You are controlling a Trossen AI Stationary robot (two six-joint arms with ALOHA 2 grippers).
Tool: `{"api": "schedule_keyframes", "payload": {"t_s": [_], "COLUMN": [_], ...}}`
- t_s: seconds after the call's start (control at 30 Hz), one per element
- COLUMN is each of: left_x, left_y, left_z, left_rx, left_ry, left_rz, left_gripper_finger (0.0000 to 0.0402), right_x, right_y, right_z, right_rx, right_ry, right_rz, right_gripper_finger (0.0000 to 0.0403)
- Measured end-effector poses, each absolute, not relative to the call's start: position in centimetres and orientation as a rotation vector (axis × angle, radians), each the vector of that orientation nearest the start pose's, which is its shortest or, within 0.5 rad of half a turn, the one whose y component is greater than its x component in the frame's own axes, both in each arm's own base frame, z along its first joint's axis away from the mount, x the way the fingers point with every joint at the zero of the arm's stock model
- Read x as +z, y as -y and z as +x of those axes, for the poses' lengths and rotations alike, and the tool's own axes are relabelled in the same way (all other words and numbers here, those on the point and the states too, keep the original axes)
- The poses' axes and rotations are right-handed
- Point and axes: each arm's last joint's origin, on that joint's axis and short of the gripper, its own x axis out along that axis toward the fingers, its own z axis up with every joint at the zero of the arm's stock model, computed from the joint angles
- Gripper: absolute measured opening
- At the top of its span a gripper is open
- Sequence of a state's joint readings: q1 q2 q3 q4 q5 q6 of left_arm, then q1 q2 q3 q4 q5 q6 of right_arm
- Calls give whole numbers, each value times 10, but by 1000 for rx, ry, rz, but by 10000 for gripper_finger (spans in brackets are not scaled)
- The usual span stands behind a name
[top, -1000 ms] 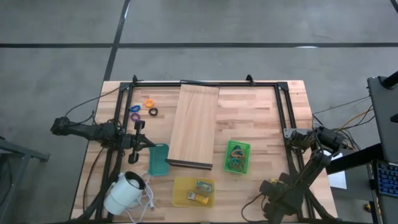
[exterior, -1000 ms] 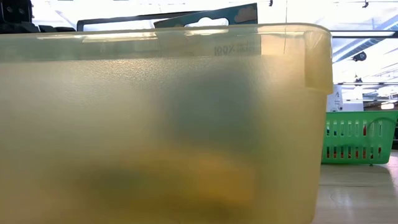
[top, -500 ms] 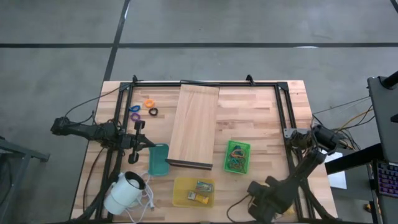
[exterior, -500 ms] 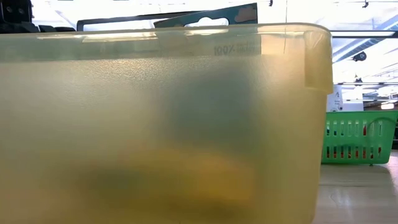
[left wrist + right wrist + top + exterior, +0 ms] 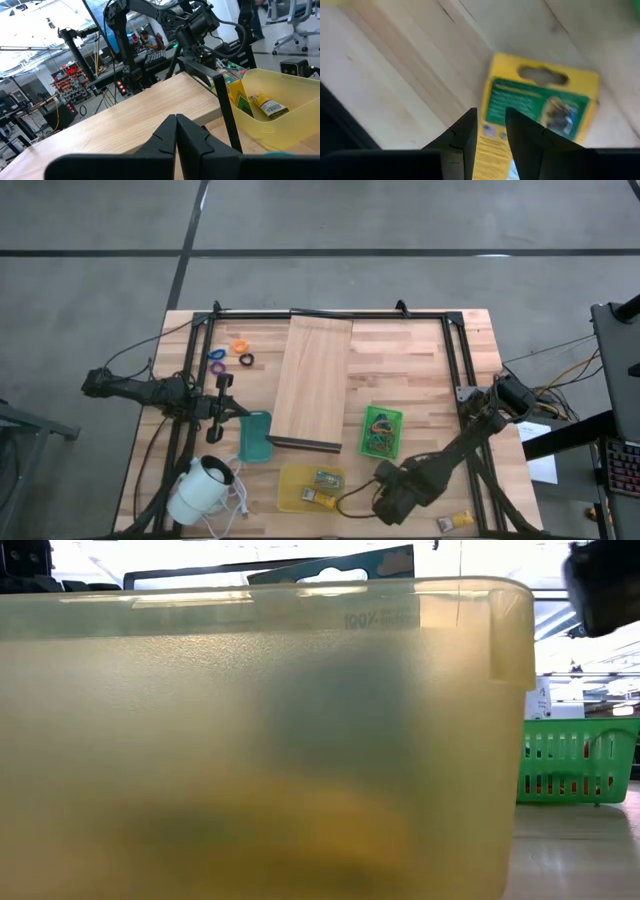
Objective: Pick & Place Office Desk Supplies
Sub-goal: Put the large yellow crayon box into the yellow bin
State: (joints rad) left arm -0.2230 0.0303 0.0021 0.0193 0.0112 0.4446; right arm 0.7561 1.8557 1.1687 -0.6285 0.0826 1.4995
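My right gripper (image 5: 490, 117) hangs near the table's front edge, between the yellow bin (image 5: 285, 480) and the green basket (image 5: 367, 430), pointing steeply down and part open around a yellow-green packet (image 5: 545, 100). The arm hides that packet in the high view. Another packet (image 5: 455, 521) lies flat on the table by the front right corner. More packets (image 5: 322, 480) lie in the yellow bin, and rubber bands (image 5: 380, 442) lie in the basket. Orange (image 5: 239, 346), purple (image 5: 217, 355) and black (image 5: 246, 360) rings lie at the far left. My left gripper (image 5: 176, 122) waits shut and level at the left. My right gripper has the packet's lower part (image 5: 492, 147) between its two fingers (image 5: 460, 142), coming from above and pointing steeply down. The fingers hide part of the packet. The packet's end with the hang hole (image 5: 542, 76) sticks out beyond the fingertips, its printed face toward the wrist camera.
A long pale wooden board (image 5: 312, 385) lies down the table's middle, with a teal tray (image 5: 255, 437) at its near left corner. A white corded device (image 5: 200, 490) sits at the front left. A black frame (image 5: 330, 312) rings the table. The yellow bin's wall (image 5: 250, 740) fills the low view.
My right gripper has swung along the table's near edge toward the left, closing on the yellow bin, and has tipped more steeply downward. As the arm moved off, the packet by the front right corner came into view.
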Motion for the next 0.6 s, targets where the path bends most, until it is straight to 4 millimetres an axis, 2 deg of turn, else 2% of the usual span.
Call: {"api": "schedule_keyframes", "payload": {"t_s": [0.17, 0.33, 0.47, 0.6], "left_x": [164, 164, 164, 164], "left_y": [22, 22, 22, 22], "left_z": [97, 97, 97, 97], "left_rx": [-232, -232, -232, -232], "left_ry": [43, 43, 43, 43], "left_rz": [443, 443, 443, 443], "left_gripper_finger": [12, 12, 12, 12], "right_x": [157, 164, 174, 175], "right_y": [-234, -234, -233, -229], "right_z": [265, 267, 260, 249], "right_rx": [-313, -264, -285, -355], "right_ry": [-1260, -1263, -1296, -1355], "right_rz": [703, 668, 628, 566], "right_gripper_finger": [101, 97, 96, 96]}}
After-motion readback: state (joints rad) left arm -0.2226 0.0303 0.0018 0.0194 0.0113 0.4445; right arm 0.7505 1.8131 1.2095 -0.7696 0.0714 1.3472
